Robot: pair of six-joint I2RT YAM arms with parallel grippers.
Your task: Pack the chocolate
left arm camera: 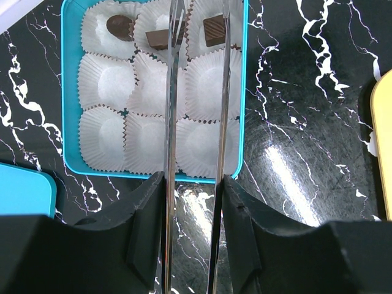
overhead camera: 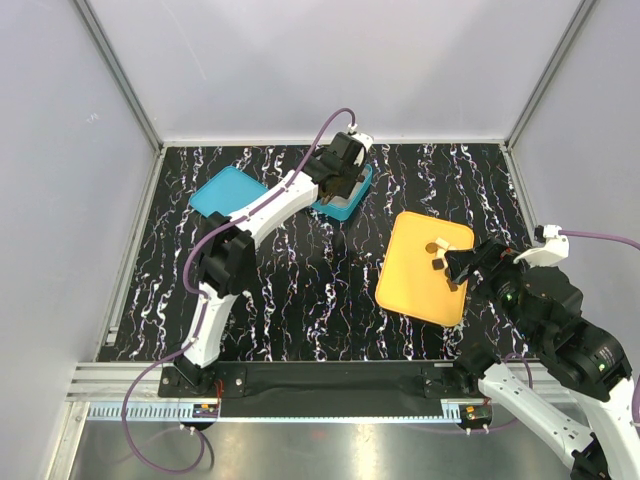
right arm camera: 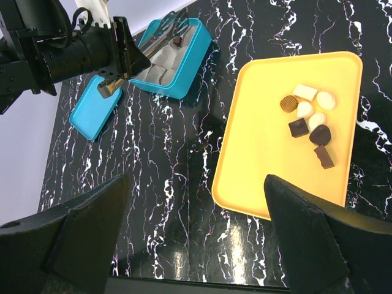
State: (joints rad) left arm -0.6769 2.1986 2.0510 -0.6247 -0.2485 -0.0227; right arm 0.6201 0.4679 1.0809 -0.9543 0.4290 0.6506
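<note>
Three dark chocolate pieces (left arm camera: 214, 29) sit in the far row of white paper cups in the blue box (left arm camera: 68, 122); the other cups are empty. My left gripper (left arm camera: 193, 180) is shut on metal tongs (left arm camera: 171, 110) whose blades are apart and reach over the box; the left blade crosses the middle piece (left arm camera: 158, 40). Several chocolate pieces, dark and cream (right arm camera: 309, 122), lie on the yellow tray (right arm camera: 263, 135). My right gripper (right arm camera: 196, 177) is open and empty, high above the tray's right side.
The blue lid (overhead camera: 228, 190) lies flat left of the box (overhead camera: 345, 205). The yellow tray (overhead camera: 415, 285) is at mid right, with my right gripper (overhead camera: 462, 268) over its right side. Grey walls enclose the dark marbled table.
</note>
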